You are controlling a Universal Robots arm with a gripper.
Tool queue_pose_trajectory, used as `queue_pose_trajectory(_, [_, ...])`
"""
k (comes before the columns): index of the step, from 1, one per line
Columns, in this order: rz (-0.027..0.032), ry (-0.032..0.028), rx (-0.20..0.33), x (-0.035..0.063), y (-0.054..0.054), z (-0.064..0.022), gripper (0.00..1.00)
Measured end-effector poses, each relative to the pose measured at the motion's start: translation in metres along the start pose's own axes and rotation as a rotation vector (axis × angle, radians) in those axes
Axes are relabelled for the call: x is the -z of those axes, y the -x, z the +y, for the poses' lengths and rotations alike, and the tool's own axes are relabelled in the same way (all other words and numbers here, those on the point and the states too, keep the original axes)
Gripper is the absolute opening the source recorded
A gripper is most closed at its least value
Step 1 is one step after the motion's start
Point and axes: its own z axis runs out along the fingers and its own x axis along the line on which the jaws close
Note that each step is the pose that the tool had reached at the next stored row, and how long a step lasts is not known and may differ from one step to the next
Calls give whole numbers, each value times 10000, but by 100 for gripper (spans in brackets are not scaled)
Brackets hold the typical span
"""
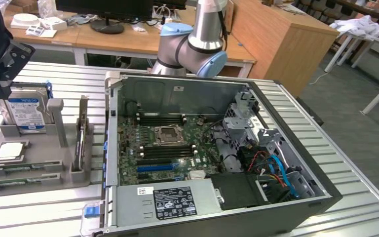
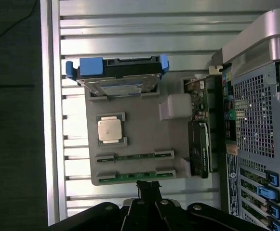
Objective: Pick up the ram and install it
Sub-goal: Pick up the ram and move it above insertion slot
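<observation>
Your end effector (image 2: pixel 148 185) is closed with nothing in it, above the grey tray (image 2: pixel 140 134) on the table (image 2: pixel 130 29). The ram (image 2: pixel 130 176) lies in its tray slot, just beside the fingertips. No stick is lifted or fitted into the open computer case (image 1: pixel 176 94) yet.

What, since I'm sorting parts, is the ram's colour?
The ram is green; the wrist view shows it best.

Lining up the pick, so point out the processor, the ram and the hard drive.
processor (image 2: pixel 110 129), wrist view, centre of its silver lid.
ram (image 2: pixel 134 157), wrist view, green edge of the stick nearer the processor.
hard drive (image 2: pixel 116 83), wrist view, its silver face.
</observation>
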Motion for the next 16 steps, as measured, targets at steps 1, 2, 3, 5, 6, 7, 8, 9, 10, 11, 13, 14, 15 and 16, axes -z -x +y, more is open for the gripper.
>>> queue_pose_trajectory(1, [4, 2, 88, 0, 0, 0, 11])
queue_pose_trajectory(2, [9, 5, 210, -1, -1, 0, 11])
queue_pose_trajectory(3, [16, 8, 353, -1, -1, 0, 11])
queue_pose_trajectory(5, [30, 16, 692, -2, -1, 0, 11])
queue_pose_trajectory(6, [39, 21, 871, -2, -2, 0, 11])
queue_pose_trajectory(7, [46, 26, 1051, -2, -2, 0, 11])
queue_pose_trajectory(8, [54, 30, 1230, -3, -2, 0, 11])
queue_pose_trajectory(9, [62, 34, 1421, -3, -2, -1, 11])
queue_pose_trajectory(10, [71, 38, 1601, -3, -2, -1, 11])
queue_pose_trajectory(11, [79, 43, 1780, -3, -2, 0, 11])
queue_pose_trajectory(13, [95, 51, 2139, -4, -2, 0, 11])
queue_pose_trajectory(14, [103, 55, 2320, -5, -2, 0, 11])
queue_pose_trajectory(15, [112, 59, 2515, -5, -2, -1, 11])
queue_pose_trajectory(16, [121, 63, 2695, -6, -2, 0, 11])
